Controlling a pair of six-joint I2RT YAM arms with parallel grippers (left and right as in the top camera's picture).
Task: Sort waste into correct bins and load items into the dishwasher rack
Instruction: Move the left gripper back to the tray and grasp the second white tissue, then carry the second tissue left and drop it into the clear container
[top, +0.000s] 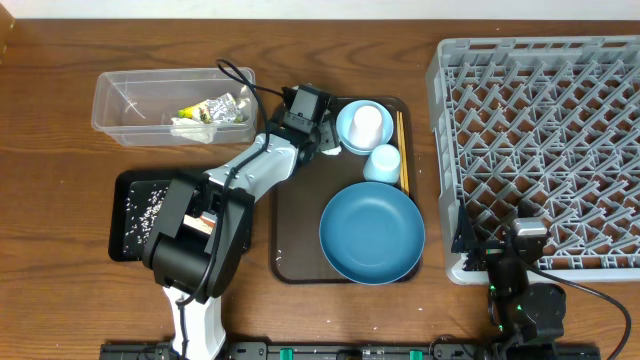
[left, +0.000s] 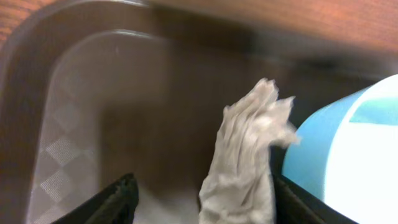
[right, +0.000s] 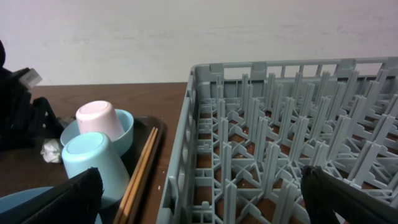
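My left gripper (top: 322, 140) is open at the back of the brown tray, its fingers either side of the crumpled white tissue (left: 245, 155), which lies against the right finger beside the small light-blue bowl (top: 346, 136). A white cup (top: 367, 122) sits upside down in that bowl. The pale-blue cup (top: 383, 162), chopsticks (top: 402, 150) and large dark-blue bowl (top: 371, 232) are on the same tray. The yellow-green wrapper (top: 215, 108) lies in the clear tub (top: 110, 110). Rice (top: 145, 208) is in the black tray (top: 122, 235). My right gripper (top: 512, 258) is open and empty at the rack's (top: 540, 120) front edge.
The brown serving tray (top: 295, 230) sits between the black tray and the rack. The left arm reaches from the front over the black tray's right side, hiding part of it. The carrot is not clearly visible.
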